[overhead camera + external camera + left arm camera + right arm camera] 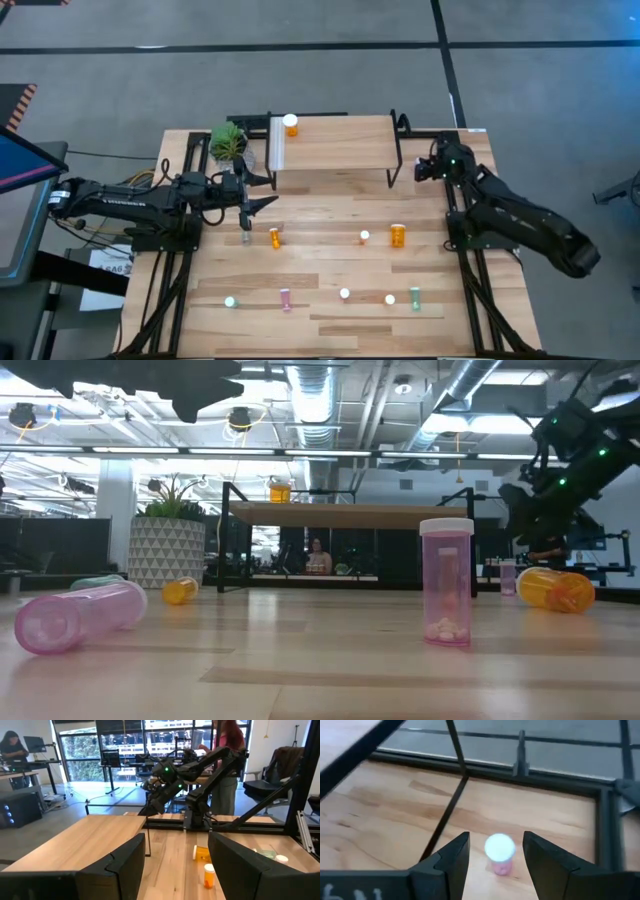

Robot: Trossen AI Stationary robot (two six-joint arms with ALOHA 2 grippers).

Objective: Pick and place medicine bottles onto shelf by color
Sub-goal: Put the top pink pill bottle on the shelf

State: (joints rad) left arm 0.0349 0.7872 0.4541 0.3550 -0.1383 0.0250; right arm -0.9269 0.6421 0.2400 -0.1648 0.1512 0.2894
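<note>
The shelf (335,148) stands at the table's far side, with one orange bottle (290,125) upright on its left end by the white strip (278,146). My right gripper (495,852) is open at the shelf's right end, near the shelf's leg (442,822). Its fingers are still above and short of a small pink bottle (499,851), which stands upright on the table, white cap up; I see no touch. My left gripper (255,202) is open and empty, above the table in front of the shelf's left end. Orange bottles (275,237) (398,235) stand or lie mid-table.
More bottles stand or lie along the table's near side: teal (415,298), pink (285,299) and white-capped ones (345,294). A potted plant (228,143) stands left of the shelf. In the low view a pink bottle (446,582) stands close to the camera, and another (75,617) lies on its side. People show in the room behind.
</note>
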